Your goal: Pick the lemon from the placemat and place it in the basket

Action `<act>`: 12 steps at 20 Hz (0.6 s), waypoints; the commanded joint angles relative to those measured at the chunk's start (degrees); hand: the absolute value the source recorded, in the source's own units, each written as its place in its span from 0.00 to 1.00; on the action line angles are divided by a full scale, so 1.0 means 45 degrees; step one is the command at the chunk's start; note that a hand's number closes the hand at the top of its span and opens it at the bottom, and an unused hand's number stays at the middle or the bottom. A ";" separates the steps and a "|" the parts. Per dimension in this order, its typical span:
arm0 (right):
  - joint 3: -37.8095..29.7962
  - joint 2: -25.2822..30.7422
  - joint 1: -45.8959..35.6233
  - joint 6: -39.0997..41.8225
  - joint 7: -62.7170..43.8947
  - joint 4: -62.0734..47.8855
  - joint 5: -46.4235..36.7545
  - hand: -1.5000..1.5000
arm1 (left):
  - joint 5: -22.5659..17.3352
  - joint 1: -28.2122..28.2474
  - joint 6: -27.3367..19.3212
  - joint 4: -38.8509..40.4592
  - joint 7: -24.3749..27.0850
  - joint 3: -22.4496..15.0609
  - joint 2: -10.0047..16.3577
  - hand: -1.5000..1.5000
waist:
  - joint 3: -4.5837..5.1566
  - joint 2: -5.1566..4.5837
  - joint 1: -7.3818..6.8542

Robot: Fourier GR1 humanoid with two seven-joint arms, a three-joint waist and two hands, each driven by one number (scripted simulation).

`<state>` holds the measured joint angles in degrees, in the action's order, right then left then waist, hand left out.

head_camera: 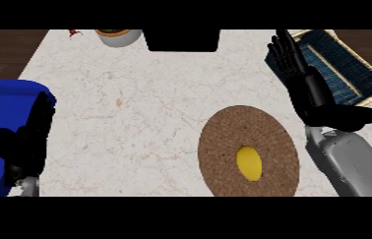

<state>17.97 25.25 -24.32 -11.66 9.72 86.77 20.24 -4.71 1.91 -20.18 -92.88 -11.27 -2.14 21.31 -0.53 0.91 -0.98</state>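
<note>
A yellow lemon [249, 163] lies on the round brown placemat [222, 134] at the lower right of the counter. The basket [341, 61], dark blue inside with a tan rim, sits at the right edge of the counter. My right hand [305, 80] hovers open, fingers straight and pointing away, above and to the right of the placemat, overlapping the basket's left side. It holds nothing. My left hand [27, 139] rests at the left edge with fingers relaxed, apart from the lemon.
A large blue object [18, 98] stands at the left edge behind my left hand. A grey bowl or pot [120, 36] sits at the back, next to a black box [181, 40]. Dark wood shows beyond the counter's back corners.
</note>
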 commanded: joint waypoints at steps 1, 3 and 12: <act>-0.0073 -0.0164 0.1387 -0.0966 -0.0599 0.1869 -0.0553 1.00 | -0.0078 0.0555 0.0100 -0.1124 0.0113 0.0103 -0.0235 0.50 | 0.0118 -0.0141 0.0261; -0.0109 0.0178 0.2963 -0.1838 -0.0275 0.2177 -0.0837 1.00 | 0.0151 0.0508 -0.0405 -0.2053 0.0472 -0.0746 -0.1045 0.50 | 0.0110 -0.0010 0.0552; 0.5070 -0.2631 0.5214 -0.7191 -0.1559 0.2424 -0.7313 0.00 | -0.0760 -0.0359 0.0795 -0.1055 0.2316 -0.1467 -0.2182 0.50 | 0.0178 -0.0118 0.0492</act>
<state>33.54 19.64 -4.17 -32.55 6.49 98.95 -1.49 -8.01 0.32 -17.38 -98.38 -3.26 -6.85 13.64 0.23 0.65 1.77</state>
